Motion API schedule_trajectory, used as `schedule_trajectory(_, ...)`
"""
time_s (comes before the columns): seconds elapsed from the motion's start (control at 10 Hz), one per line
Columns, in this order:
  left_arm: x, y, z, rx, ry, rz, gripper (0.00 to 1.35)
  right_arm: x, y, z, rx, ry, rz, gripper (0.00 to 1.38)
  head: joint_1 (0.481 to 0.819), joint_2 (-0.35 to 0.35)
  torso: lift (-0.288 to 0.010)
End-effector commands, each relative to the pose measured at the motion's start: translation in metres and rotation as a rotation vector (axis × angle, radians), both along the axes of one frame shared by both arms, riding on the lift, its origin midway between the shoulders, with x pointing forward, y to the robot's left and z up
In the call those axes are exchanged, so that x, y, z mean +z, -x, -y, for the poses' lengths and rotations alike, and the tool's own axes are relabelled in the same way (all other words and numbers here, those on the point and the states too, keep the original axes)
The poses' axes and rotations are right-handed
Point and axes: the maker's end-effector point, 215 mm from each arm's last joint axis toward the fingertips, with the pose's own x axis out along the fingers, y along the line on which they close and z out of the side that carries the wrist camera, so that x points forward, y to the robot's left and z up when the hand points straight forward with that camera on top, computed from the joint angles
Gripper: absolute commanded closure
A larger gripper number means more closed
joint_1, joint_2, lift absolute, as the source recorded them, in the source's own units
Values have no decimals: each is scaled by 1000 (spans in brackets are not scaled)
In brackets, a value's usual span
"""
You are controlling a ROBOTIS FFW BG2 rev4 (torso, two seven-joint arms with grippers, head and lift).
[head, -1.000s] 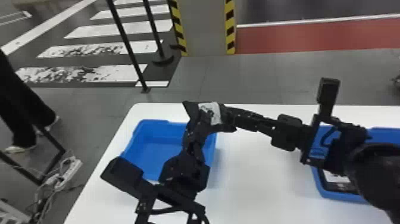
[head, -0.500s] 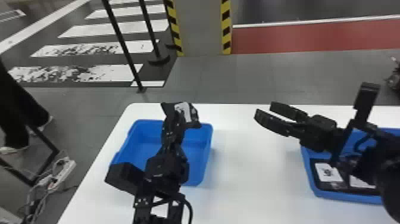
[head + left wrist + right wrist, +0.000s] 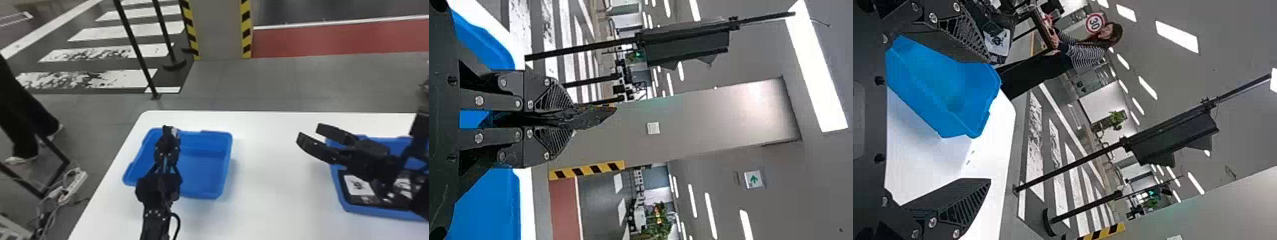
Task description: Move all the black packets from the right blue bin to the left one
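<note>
My left gripper [image 3: 167,145] is over the left blue bin [image 3: 204,172], closed on a black packet [image 3: 175,131] with a white patch. In the left wrist view, the left gripper [image 3: 571,117] pinches the dark packet [image 3: 596,116], which juts past the fingertips. My right gripper [image 3: 308,132] stands open and empty above the left edge of the right blue bin [image 3: 343,204]. Black packets [image 3: 357,186] with white labels lie in that bin, partly hidden by the right arm. In the right wrist view, the right gripper [image 3: 989,120] has its fingers wide apart.
Both bins stand on a white table [image 3: 271,198], with bare tabletop between them. A power strip [image 3: 73,186] with cables lies on the floor to the left, beside a dark metal frame. Thin black poles stand beyond the table.
The right gripper has drawn back to the right from the packet near the left gripper, and its fingers have opened. The left gripper has swung left with the packet, over the left bin.
</note>
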Motion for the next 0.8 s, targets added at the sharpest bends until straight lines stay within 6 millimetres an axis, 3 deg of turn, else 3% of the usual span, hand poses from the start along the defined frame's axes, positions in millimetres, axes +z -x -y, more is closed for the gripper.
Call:
schedule_trajectory(0.0,12,-1,4,-9,10,41,409,2,0,3,-5,37,-3,179,695,242,-110)
schedule_trajectory(0.1,19,5,17,-36,74,82,42,7,2,18,-61,128,3,179,695,241,-110)
schedule_trajectory(0.2,40,17,29,-62,148,169,61,10,2,34,-108,187,8,176,695,226,-110)
schedule_trajectory(0.3,45,22,42,-98,214,169,140,-6,3,50,-129,225,-51,180,695,198,-110)
schedule_trajectory(0.5,45,23,67,-172,237,16,114,-25,5,99,-222,354,-131,186,695,142,-110)
schedule_trajectory(0.7,44,31,89,-240,326,-83,117,-47,18,145,-345,444,-211,186,695,42,-110)
